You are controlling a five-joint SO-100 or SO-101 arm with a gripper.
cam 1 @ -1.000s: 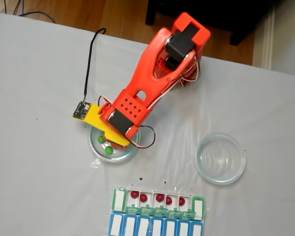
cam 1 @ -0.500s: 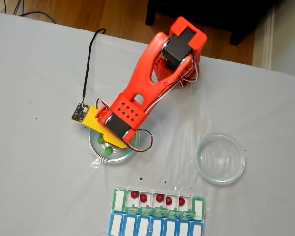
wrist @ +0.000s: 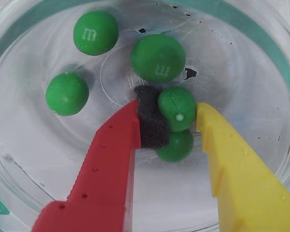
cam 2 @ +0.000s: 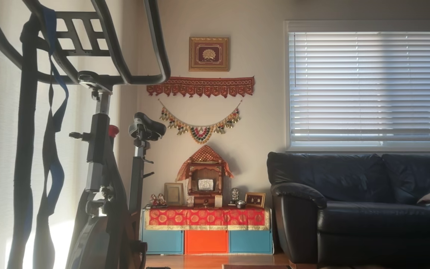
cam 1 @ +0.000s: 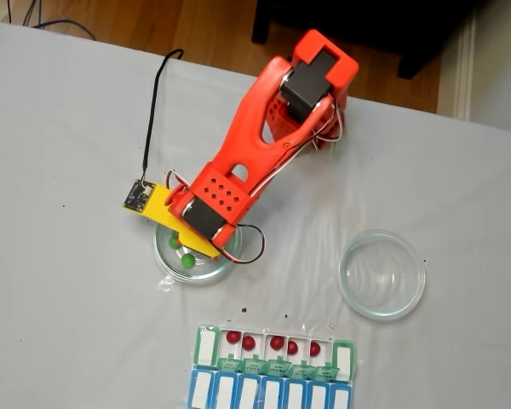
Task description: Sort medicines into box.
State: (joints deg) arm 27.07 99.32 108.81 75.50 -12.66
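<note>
In the wrist view, several green medicines lie in a clear glass dish (wrist: 261, 53). One green ball (wrist: 176, 108) sits between my red finger's black pad (wrist: 152, 123) and the yellow fingertip (wrist: 205, 116), both touching it. My gripper (wrist: 176, 113) is shut on it, with another green ball (wrist: 175, 146) just below. In the fixed view, the gripper (cam 1: 190, 247) reaches down into the left dish (cam 1: 159, 256), and the arm hides most of the balls. The box (cam 1: 205, 345) lies at the table's near edge with several red medicines (cam 1: 249, 342) in open compartments.
An empty glass dish (cam 1: 422, 277) stands to the right of the arm in the fixed view. A blue-and-white organizer row (cam 1: 268, 394) adjoins the box below it. The arm's orange base (cam 1: 319, 68) is at the far side of the white cloth. The other view looks into a living room.
Over the last second the arm shifted slightly left and lower over the left dish. It has stayed almost still for the last half second.
</note>
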